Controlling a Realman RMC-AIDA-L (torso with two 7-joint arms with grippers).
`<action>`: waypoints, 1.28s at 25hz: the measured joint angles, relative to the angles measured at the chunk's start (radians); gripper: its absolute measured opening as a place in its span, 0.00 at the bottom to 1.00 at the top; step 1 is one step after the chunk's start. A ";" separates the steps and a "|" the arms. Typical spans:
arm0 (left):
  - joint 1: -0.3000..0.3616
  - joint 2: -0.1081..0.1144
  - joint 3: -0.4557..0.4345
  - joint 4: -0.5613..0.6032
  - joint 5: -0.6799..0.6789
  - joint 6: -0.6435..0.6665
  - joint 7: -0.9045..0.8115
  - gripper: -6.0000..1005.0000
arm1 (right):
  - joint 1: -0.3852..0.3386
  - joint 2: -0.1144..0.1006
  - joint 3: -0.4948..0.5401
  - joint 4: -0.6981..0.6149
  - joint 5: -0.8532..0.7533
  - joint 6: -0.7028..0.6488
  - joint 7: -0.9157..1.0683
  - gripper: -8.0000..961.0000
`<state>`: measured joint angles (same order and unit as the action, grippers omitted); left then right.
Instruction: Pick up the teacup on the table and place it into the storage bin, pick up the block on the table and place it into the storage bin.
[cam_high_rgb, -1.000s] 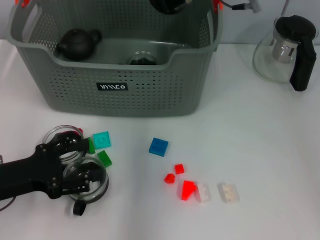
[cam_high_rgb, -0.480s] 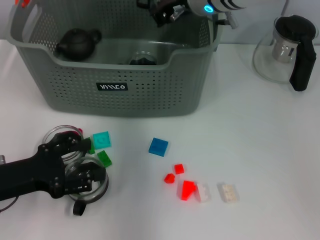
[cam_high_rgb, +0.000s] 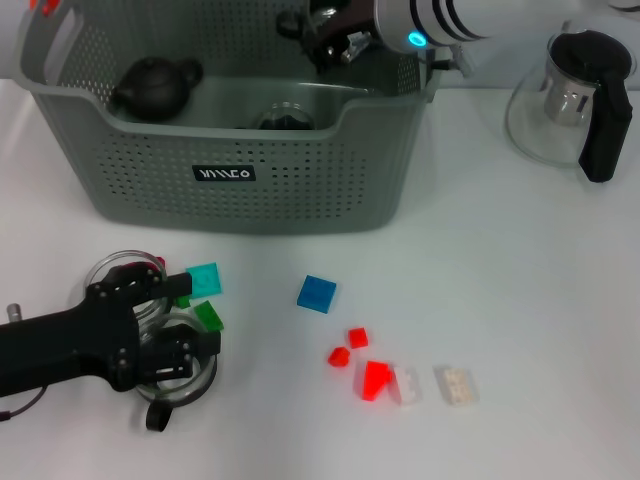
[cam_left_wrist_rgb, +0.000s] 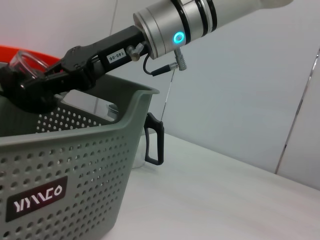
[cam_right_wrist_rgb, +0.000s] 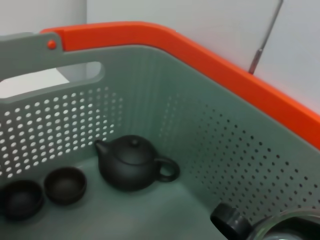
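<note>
The storage bin (cam_high_rgb: 300, 190) stands at the back left. My right gripper (cam_high_rgb: 328, 32) hangs inside it, near its right end. In the left wrist view the right gripper (cam_left_wrist_rgb: 35, 82) seems shut on a clear glass teacup (cam_left_wrist_rgb: 25, 59). Two more glass teacups (cam_high_rgb: 120, 272) (cam_high_rgb: 185, 375) sit at the front left. My left gripper (cam_high_rgb: 180, 318) lies open across them, one finger over each cup. Beside its fingertips are a teal block (cam_high_rgb: 203, 279) and a green block (cam_high_rgb: 209, 317). A blue block (cam_high_rgb: 317, 293) lies mid-table.
Small red blocks (cam_high_rgb: 357, 337) and white blocks (cam_high_rgb: 456, 385) lie front centre. A glass kettle (cam_high_rgb: 575, 100) with a black handle stands back right. Inside the bin (cam_right_wrist_rgb: 200, 125) are a black teapot (cam_right_wrist_rgb: 132, 162) and two small dark cups (cam_right_wrist_rgb: 65, 185).
My right arm has come down and leftward into view over the bin's right end. The left gripper has shifted slightly to the right over the glass cups.
</note>
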<state>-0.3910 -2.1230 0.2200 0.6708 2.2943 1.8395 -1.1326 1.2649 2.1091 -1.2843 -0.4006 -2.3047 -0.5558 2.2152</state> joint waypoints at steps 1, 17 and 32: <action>0.000 0.000 0.000 0.000 0.000 0.000 0.000 0.87 | 0.000 0.000 -0.003 0.001 0.001 0.000 0.000 0.07; 0.000 0.002 -0.006 0.000 -0.001 -0.012 0.008 0.87 | 0.015 0.002 -0.099 0.063 0.158 0.059 -0.067 0.07; -0.003 0.000 -0.005 -0.001 -0.001 -0.013 0.003 0.87 | 0.026 -0.009 -0.099 0.073 0.150 0.005 -0.039 0.08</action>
<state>-0.3942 -2.1230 0.2155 0.6696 2.2933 1.8264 -1.1292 1.2914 2.0999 -1.3829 -0.3271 -2.1544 -0.5506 2.1761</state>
